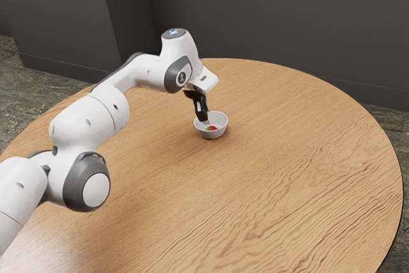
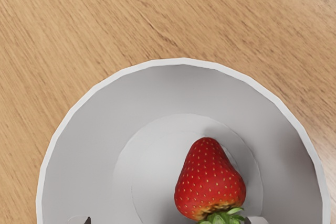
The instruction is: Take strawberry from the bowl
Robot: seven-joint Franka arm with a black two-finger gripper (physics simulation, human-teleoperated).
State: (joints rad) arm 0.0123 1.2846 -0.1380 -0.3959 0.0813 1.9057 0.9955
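Exterior view: hand (image 1: 205, 121) reaching into white bowl (image 1: 219, 132) from 11 o'clock, set wide.
Strawberry (image 2: 210, 179) lies on bowl's bottom, leafy end beside one fingertip (image 2: 256, 220).

In the exterior view, the round wooden table (image 1: 300, 183) is seen obliquely from above and well back, the white-and-grey robot arm (image 1: 83, 123) being shown from lower left to upper centre. In the wrist view, the smooth white bowl (image 2: 121, 103) is looked down into closely. Bowl, red strawberry (image 2: 210, 182) and surrounding tabletop are shared.
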